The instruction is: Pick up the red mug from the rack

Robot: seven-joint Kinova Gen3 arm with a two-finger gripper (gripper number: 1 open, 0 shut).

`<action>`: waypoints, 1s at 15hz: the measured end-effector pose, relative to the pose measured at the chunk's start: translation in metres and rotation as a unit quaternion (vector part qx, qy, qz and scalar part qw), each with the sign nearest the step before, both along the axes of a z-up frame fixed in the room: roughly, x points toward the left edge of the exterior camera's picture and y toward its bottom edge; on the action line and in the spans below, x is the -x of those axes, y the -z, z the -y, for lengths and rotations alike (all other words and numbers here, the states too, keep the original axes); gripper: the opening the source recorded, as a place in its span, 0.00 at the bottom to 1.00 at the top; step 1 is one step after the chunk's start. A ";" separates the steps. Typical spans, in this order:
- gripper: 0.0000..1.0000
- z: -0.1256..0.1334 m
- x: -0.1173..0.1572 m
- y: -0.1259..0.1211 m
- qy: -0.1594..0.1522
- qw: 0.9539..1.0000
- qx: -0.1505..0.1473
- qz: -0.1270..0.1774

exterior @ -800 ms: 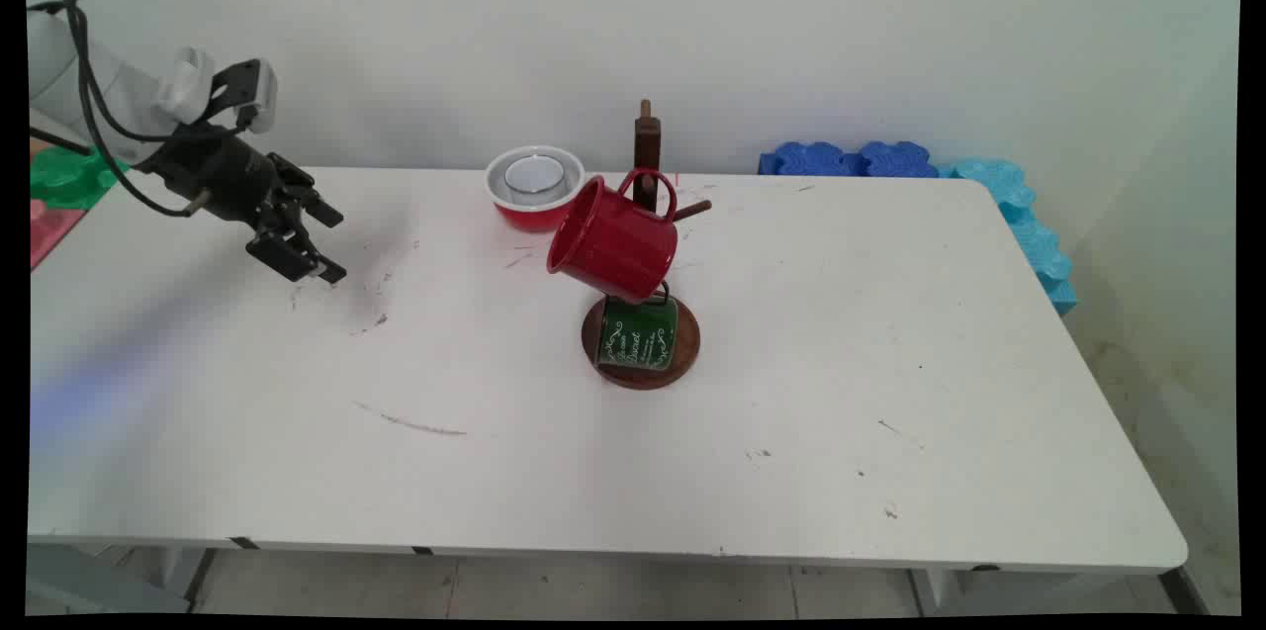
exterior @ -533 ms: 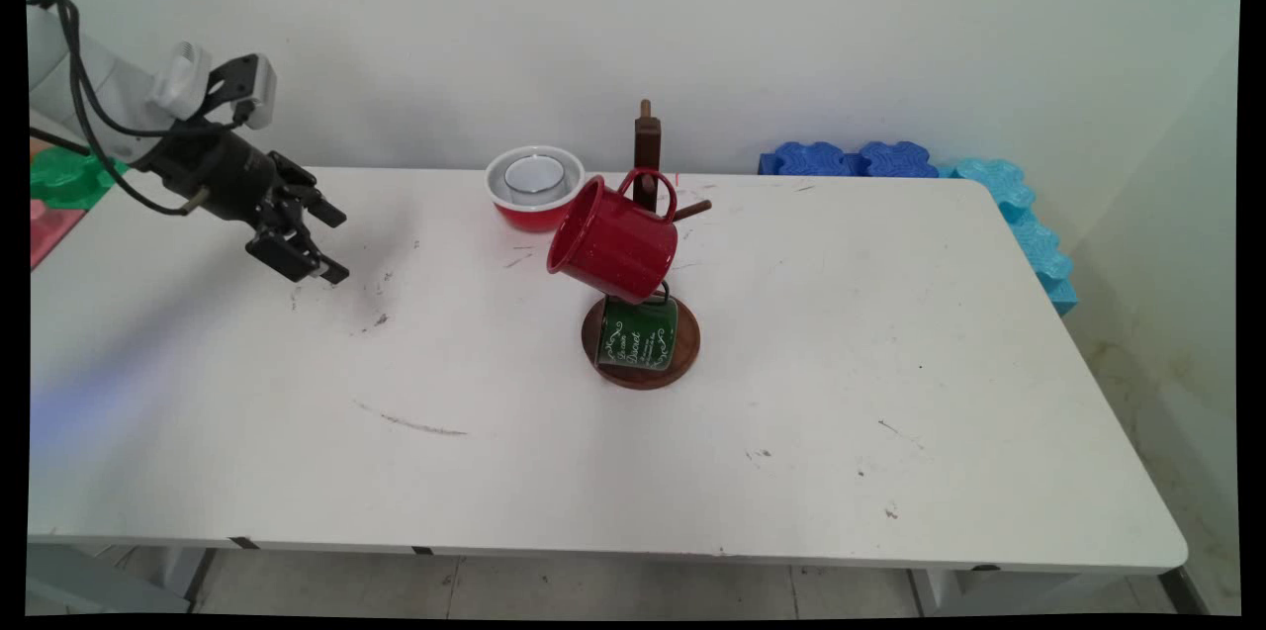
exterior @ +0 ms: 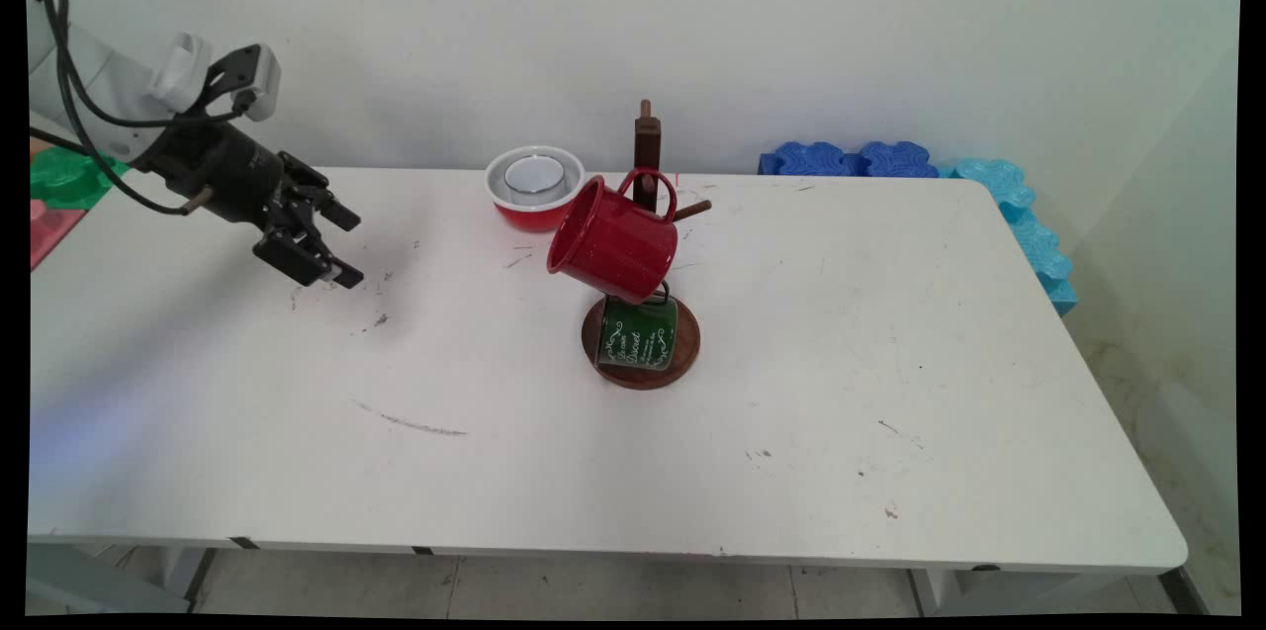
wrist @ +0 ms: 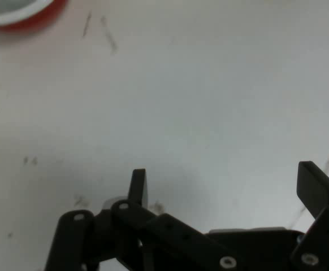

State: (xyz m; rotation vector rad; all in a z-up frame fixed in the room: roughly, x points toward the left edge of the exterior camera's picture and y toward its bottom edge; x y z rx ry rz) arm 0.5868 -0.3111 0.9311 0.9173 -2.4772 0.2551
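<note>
While hand [exterior: 341, 246] hangs open over bare table [exterior: 495, 472] left, red bowl [exterior: 534, 187] well apart

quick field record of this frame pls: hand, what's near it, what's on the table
hand: open, holding nothing, above the table's left part
nearest: bare white table
mug stand: brown wooden, mid-table
red mug: hangs tilted on the stand
green mug: below the red one, at the stand's round base
red bowl: white inside, behind-left of the stand
blue foam pieces: far right edge
</note>
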 end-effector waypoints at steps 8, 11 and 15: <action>1.00 -0.010 0.037 -0.020 0.010 0.999 0.001 -0.047; 1.00 -0.013 0.052 -0.028 0.014 0.998 0.002 -0.067; 1.00 -0.016 0.075 -0.041 0.020 0.995 0.004 -0.096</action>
